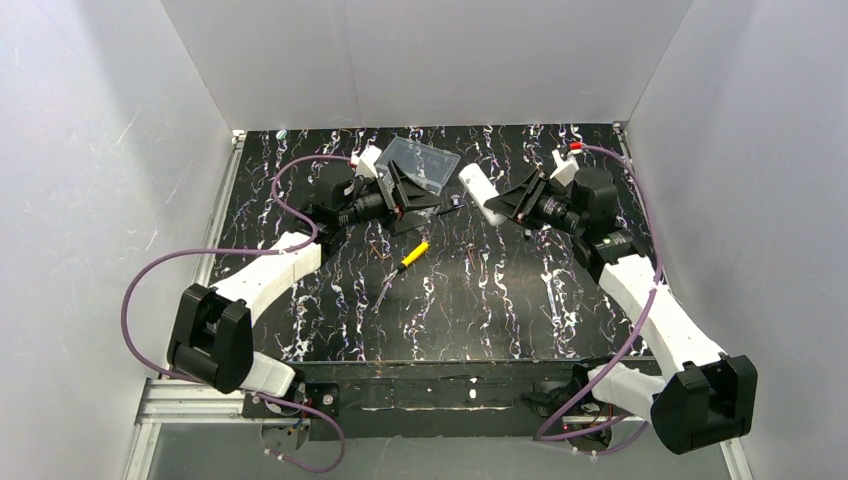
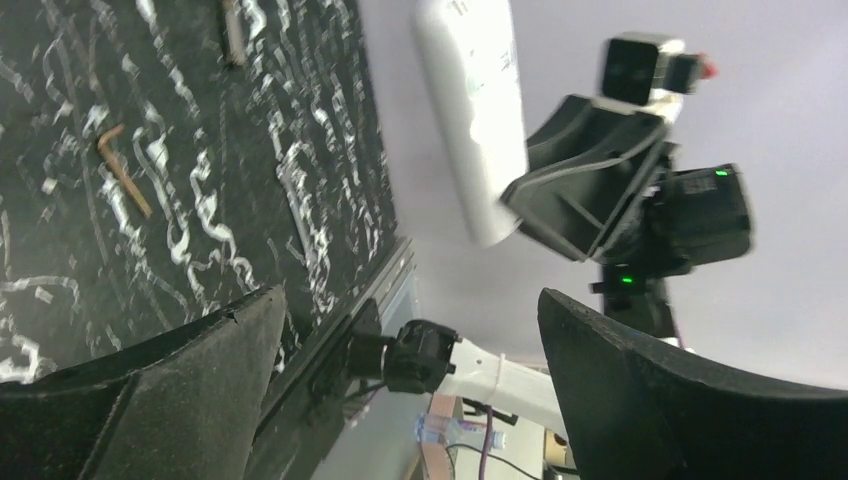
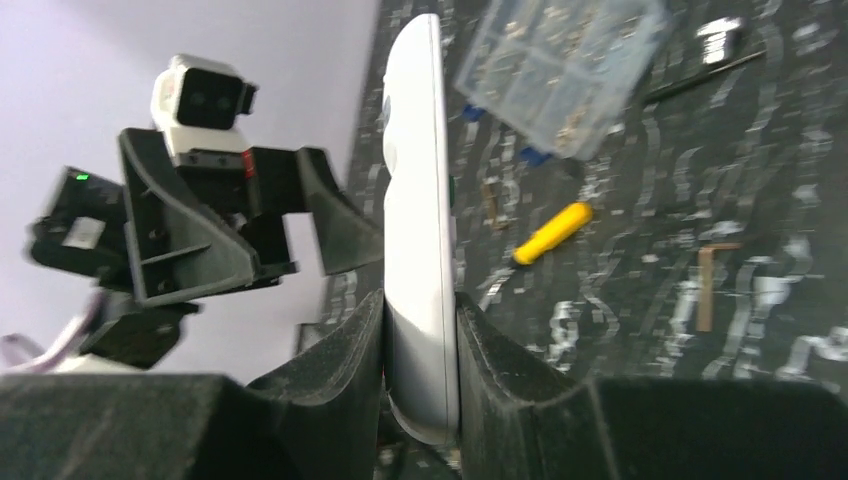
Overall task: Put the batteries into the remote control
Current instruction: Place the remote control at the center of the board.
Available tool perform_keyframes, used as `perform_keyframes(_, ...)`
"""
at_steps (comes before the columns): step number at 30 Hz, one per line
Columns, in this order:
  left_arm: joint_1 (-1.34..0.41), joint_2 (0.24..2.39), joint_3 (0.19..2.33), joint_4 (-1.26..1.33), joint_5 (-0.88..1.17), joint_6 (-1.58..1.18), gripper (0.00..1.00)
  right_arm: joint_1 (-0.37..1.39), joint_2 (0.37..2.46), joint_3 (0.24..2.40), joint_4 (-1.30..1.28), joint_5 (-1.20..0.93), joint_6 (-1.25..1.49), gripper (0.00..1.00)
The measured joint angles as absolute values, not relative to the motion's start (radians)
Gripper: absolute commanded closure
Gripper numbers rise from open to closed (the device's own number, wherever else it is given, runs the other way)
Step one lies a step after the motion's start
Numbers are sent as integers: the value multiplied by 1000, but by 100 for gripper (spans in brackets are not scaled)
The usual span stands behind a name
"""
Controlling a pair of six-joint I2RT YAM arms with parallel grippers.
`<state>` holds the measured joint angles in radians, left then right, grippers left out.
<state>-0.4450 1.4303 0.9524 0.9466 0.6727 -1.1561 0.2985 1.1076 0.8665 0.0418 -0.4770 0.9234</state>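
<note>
The right gripper [image 3: 420, 310] is clamped on the lower end of the remote control [image 3: 415, 200], one finger on each broad face, and holds it clear of the table. In the top view its long axis runs from about 11 to 5 o'clock. The left gripper [image 1: 405, 195] stands wide apart and empty, with the remote just off its jaws at 3 o'clock. In the left wrist view one of the batteries [image 2: 232, 35] lies flat on the table at 11 o'clock. I cannot find the second one. The free left arm looks the natural one to fetch it. Whether the battery bay is uncovered cannot be told. The table [image 1: 480, 290] is black with white marbling and has white walls around it. A yellow-handled screwdriver [image 1: 413, 252] lies at 6 o'clock of the left jaws, a clear box [image 1: 420, 165] at 12.
</note>
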Motion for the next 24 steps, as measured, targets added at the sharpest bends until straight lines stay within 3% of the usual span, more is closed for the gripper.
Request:
perform_keyframes(11,-442,1370,1071,378,614,-948,2,299,1150,1022,-436,-133,502,99)
perform_keyframes(24,-440,1369,1108,255,608,-900,2,415,1533,1262,-784,298,295,99)
